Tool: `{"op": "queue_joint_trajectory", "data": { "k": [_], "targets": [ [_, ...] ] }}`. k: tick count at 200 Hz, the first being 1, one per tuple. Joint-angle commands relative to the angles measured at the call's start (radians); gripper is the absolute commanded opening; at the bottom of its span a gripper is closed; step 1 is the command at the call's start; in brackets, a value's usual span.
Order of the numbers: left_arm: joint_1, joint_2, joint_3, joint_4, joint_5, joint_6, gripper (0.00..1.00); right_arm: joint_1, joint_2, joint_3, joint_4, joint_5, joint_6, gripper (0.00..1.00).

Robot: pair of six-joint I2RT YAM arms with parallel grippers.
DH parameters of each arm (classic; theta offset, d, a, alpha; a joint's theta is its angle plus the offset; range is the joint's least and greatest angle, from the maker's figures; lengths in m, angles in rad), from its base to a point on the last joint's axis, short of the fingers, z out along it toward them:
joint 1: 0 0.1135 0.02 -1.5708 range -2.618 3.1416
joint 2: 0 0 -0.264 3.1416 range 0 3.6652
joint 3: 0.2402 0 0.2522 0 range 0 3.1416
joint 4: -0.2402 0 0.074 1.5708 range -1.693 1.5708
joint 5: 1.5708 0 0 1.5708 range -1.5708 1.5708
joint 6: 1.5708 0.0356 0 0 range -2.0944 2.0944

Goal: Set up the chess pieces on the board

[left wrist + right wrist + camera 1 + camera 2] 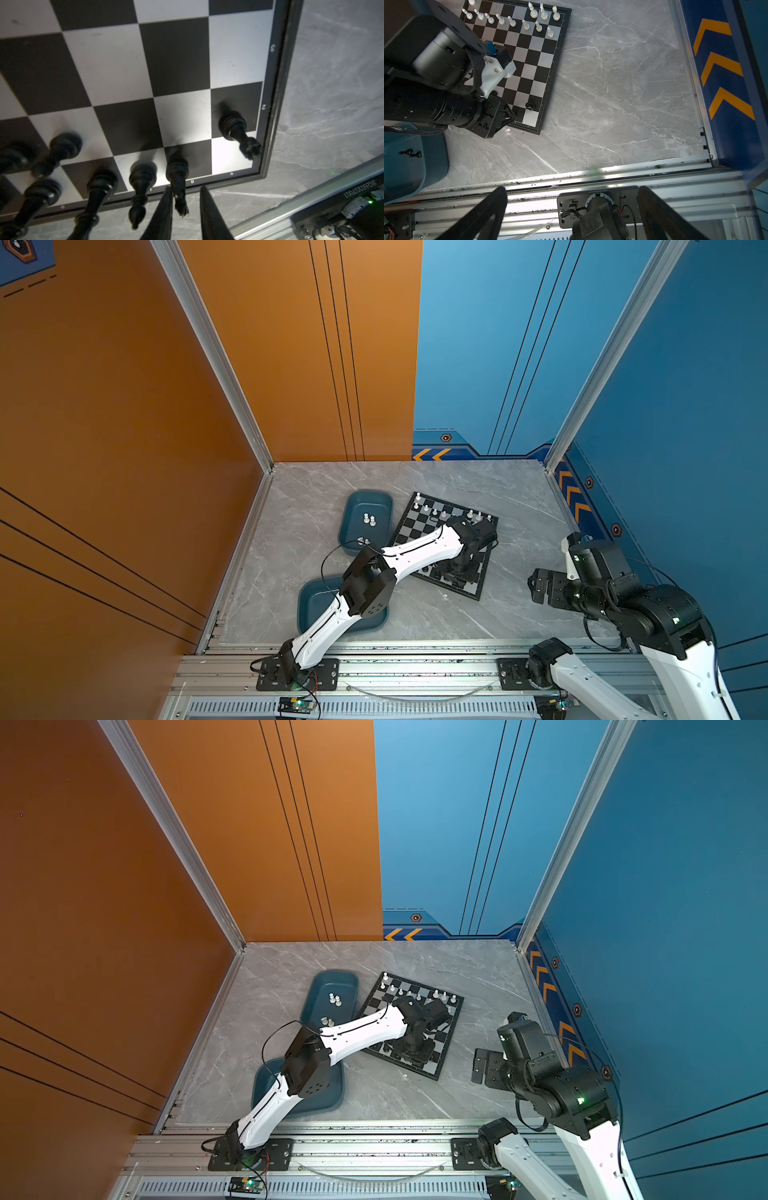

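The board (pixel 409 526) lies slanted on the marble table. White chess pieces (pixel 512 21) fill its far rows, and several black ones (pixel 143 176) stand along its near edge. My left gripper (pixel 186 187) hangs over that edge with its fingers (pixel 166 207) narrowly apart. They straddle an upright black piece (pixel 177 168) on the g square. One finger is close against it and a gap shows at the other. Another black piece (pixel 234 126) stands alone on the h file. My right gripper (pixel 572 189) is wide open and empty, off the board at the right (pixel 540 587).
A teal tray (pixel 353 506) left of the board holds a few white pieces (pixel 369 519). A second teal tray (pixel 316 597) lies under my left arm, with black pieces (pixel 410 153) in it. An aluminium rail (pixel 612 172) runs along the table's front edge.
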Motion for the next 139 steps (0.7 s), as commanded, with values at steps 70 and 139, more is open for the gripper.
{"op": "queue_joint_trajectory", "data": {
  "k": [70, 139],
  "targets": [
    [0.01, 0.037, 0.043, -0.017, 0.037, 0.017, 0.21, -0.007, 0.009, -0.004, 0.005, -0.002, 0.005, 1.0],
    [0.021, 0.005, 0.043, -0.019, 0.019, 0.011, 0.37, -0.007, 0.017, -0.018, 0.022, -0.012, -0.003, 1.0]
  ]
}}
